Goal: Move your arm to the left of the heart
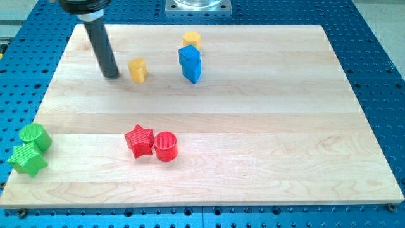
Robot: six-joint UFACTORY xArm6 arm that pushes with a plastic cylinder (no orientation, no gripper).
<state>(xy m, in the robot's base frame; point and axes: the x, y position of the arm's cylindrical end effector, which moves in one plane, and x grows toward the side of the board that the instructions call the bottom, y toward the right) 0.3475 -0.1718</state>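
A small yellow block [137, 69], which looks heart-shaped, stands in the upper left part of the wooden board [266, 126]. My dark rod comes down from the view's top left, and my tip [112, 76] rests on the board just left of this yellow block, with a small gap between them. A second yellow block [191, 39] sits near the top edge, its shape unclear. A blue block [190, 63] stands right below it.
A red star [139, 140] and a red cylinder [166, 146] touch each other at lower centre. A green cylinder [35, 136] and a green star [27, 159] sit at the board's left edge. A blue perforated table surrounds the board.
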